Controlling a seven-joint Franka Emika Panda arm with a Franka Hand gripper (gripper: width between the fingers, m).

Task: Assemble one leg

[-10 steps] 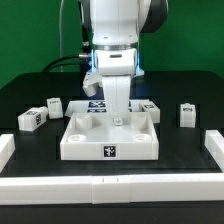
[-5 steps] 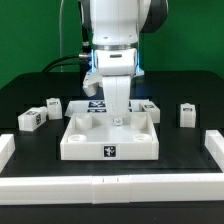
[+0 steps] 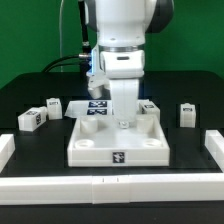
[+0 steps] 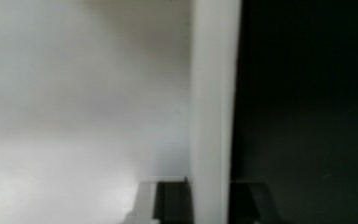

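Note:
The large white square panel (image 3: pixel 118 143) lies at the middle of the table, with a marker on its front rim. My gripper (image 3: pixel 124 120) reaches down from above, and its fingers are shut on the panel's far rim. In the wrist view that rim (image 4: pixel 213 100) runs as a white strip between my two dark fingers (image 4: pixel 171 204), with the panel's floor on one side and the black table on the other. Small white legs lie loose: two at the exterior view's left (image 3: pixel 30 119) (image 3: pixel 52 106) and two at its right (image 3: pixel 187 114). None is held.
Long white border bars frame the work area at the front (image 3: pixel 110 185), the exterior view's left (image 3: pixel 5 150) and its right (image 3: pixel 215 150). The marker board (image 3: pixel 97 106) lies behind the panel, partly hidden by my arm. A green wall stands behind the table.
My gripper and the panel have moved together toward the exterior view's right and slightly nearer the front. The loose legs have not moved.

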